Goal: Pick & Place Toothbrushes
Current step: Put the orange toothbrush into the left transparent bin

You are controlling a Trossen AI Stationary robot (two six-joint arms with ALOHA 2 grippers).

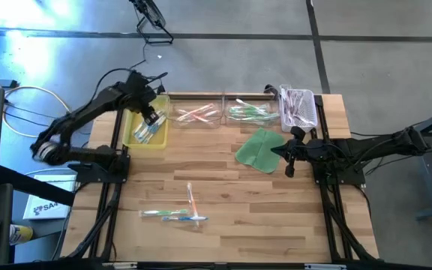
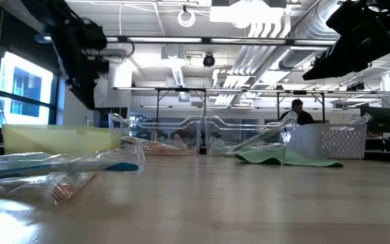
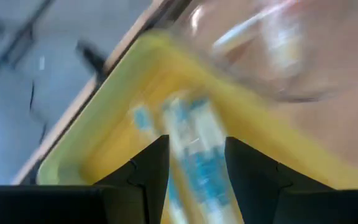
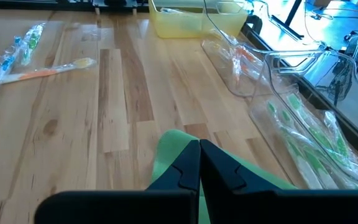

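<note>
- Three or so toothbrushes [image 1: 175, 214] lay loose low in the high view's centre, still to be sorted, while others already sat in the containers along the table's [image 1: 223, 247] far edge at the top of the frame.
- At upper left in that view, the left gripper [image 1: 151, 120] hung over the yellow tray [image 1: 137, 139]; its fingers stood part open above the blue-and-white toothbrushes in it, with nothing between them, though the wrist picture was smeared.
- To do this step well, I'd judge the next brush should go down inside the tray walls, flat beside the ones already there, with the fingers spread fully before lifting straight up so the glossy wrapper would not cling and ride out.
- Two clear trays sat to the tray's right: one with orange brushes [image 1: 195, 114], one with green brushes [image 1: 250, 112]; a white basket [image 1: 298, 107] held more at upper right.
- Waiting at centre right, the right gripper [image 1: 289, 161] was pinched fully together, holding nothing, just over the green cloth [image 1: 257, 148].
- As for writing, only a label on a white box [image 1: 40, 208] at lower left showed; it seemed to begin "SA", but I couldn't read more.
</note>
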